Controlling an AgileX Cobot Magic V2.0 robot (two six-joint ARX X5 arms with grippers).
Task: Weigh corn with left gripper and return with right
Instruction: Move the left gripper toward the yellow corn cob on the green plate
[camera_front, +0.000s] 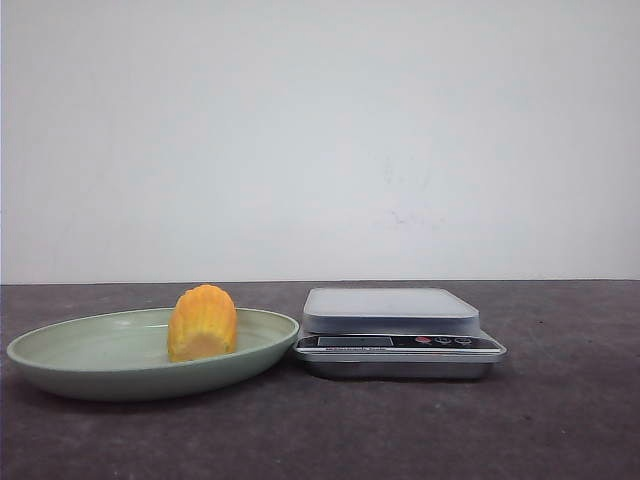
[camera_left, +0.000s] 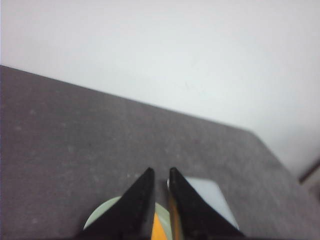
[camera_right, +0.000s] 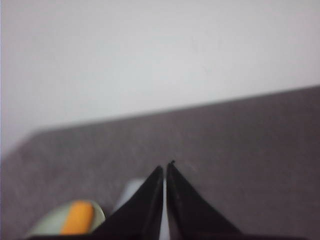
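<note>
Nearest the front camera: bare dark grey table (camera_front: 320, 440), speckled, running edge to edge. Just beyond, at 9 o'clock from centre, a shallow pale green plate (camera_front: 70, 362) with the corn (camera_front: 202, 322) lying inside it on its side, flat cut end towards the camera, right of the plate's middle. At 3 o'clock of the plate, rim almost touching, a silver kitchen scale (camera_front: 400, 332) with a pale platform, nothing on it; display dark, button markings too small to read. Farthest back, plain white wall (camera_front: 320, 130). No arm or gripper anywhere in this front view.

Seen only from the wrists: left gripper (camera_left: 159, 172), black tapered fingers nearly together, a thin slit between the tips, nothing pinched. Raised over the table, with slivers of corn (camera_left: 159, 230) and plate (camera_left: 102, 212) peeking out beneath the fingers, most of both hidden or cut off by the frame edge; a corner of the scale platform (camera_left: 212, 197) beside one finger.

Right gripper (camera_right: 165, 167), blurred, tips likewise pressed close with only a hairline gap, holding nothing. Past its fingers, plate (camera_right: 50, 222) and corn (camera_right: 79, 217) as soft smears, cut at the frame edge; a pale patch of scale (camera_right: 131, 190) half hidden behind one finger.
</note>
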